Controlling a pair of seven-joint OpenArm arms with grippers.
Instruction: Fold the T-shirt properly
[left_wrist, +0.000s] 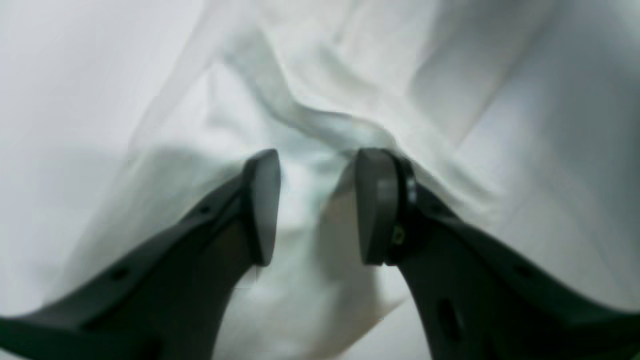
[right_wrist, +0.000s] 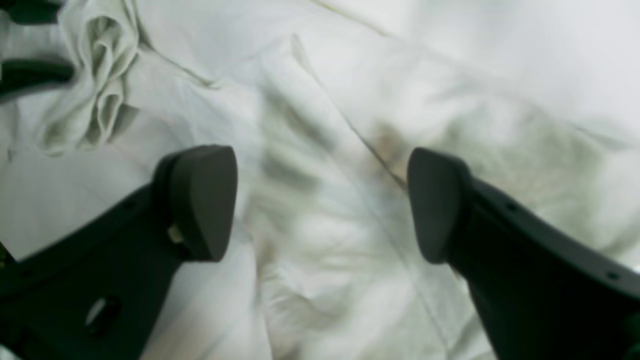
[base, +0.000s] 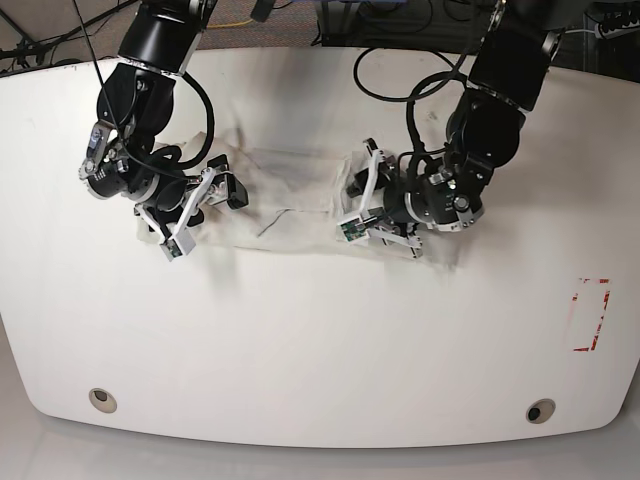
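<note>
Left hand (left_wrist: 315, 205) part open above T-shirt (left_wrist: 320, 115), print hidden

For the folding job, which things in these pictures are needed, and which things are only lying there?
Needed for the job:
- T-shirt, cream, bunched between the two arms
- left gripper, part open and empty above the cloth
- right gripper, open above the cloth

Only lying there:
- red marking near the table edge
- cables at the back of the white table
</note>
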